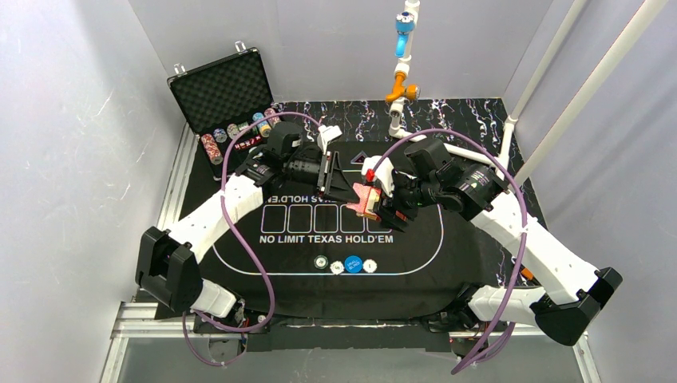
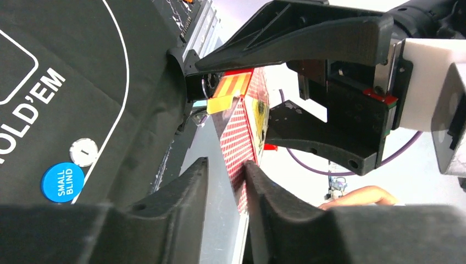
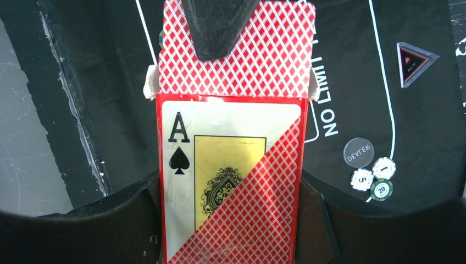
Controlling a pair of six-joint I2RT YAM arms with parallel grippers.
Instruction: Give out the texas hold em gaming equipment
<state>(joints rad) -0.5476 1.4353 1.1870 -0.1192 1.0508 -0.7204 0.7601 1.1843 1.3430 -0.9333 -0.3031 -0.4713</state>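
Right claw (image 3: 231,190) clamped on the card box (image 3: 258,214), held over the mat (image 1: 295,275) mid-table. Left claw (image 2: 226,168) straddles its raised flap (image 3: 269,55), one finger touching (small gap on the other side), not pinched

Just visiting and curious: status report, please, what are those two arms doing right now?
Right gripper shut on card box, held above mat. Left gripper open, straddling its red-backed top. Small blind button, chips on mat, not blocking.

Top camera looked down over the whole mat (image 1: 415,239). Wrist cameras, close in, faced each other across the deck (image 2: 239,137).
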